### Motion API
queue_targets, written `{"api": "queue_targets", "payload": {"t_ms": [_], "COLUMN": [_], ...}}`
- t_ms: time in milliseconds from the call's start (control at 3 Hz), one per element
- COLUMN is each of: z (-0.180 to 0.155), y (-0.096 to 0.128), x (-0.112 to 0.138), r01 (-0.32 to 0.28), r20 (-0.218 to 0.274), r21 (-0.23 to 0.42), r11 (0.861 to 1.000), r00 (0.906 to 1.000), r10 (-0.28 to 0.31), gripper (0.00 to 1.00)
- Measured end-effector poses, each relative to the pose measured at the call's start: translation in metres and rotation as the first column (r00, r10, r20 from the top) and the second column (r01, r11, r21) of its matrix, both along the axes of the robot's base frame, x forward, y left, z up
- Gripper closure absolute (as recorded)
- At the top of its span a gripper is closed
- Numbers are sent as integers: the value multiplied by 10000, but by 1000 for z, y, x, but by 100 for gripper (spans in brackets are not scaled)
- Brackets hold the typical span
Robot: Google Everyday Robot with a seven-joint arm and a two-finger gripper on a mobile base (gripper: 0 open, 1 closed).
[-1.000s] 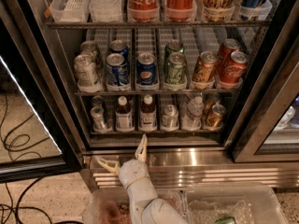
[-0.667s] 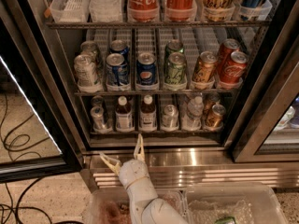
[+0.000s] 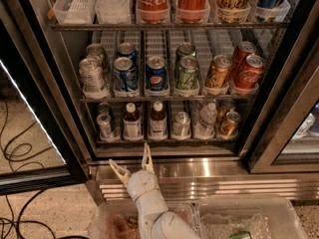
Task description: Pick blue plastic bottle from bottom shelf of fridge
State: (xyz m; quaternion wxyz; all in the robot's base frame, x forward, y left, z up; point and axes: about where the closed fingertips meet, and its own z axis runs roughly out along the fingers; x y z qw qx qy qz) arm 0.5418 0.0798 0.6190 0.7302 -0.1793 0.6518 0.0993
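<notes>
Hovering at the fridge's (image 3: 65,91) steel base, my gripper (image 3: 128,155) is spread wide, empty. The bottle (image 3: 132,124) stands untouched on the bottom shelf (image 3: 169,142), just left of the brown twin (image 3: 158,121). Reaching in, gripping and lifting out all remain.

Warm, dim light fills the fridge (image 3: 37,59); glare streaks its steel base (image 3: 209,169), a bright strip (image 3: 35,118) glows on the left, and my gripper (image 3: 133,164) hangs pale, fingers (image 3: 147,156) spread, just before that base.
</notes>
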Motion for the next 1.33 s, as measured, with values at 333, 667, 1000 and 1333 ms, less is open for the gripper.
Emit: {"api": "queue_targets", "payload": {"t_ms": [333, 667, 1000, 1333], "z": [-2, -6, -6, -4], "y": [3, 9, 13, 16], "x": [4, 12, 30, 47], "r01": [-30, -161, -151, -75], "r20": [-11, -83, -21, 144], "r21": [-72, -191, -259, -305], "r11": [10000, 9997, 9996, 9995], "r00": [10000, 9998, 9999, 9999], "r10": [29, 159, 150, 80], "gripper": [16, 13, 10, 11]}}
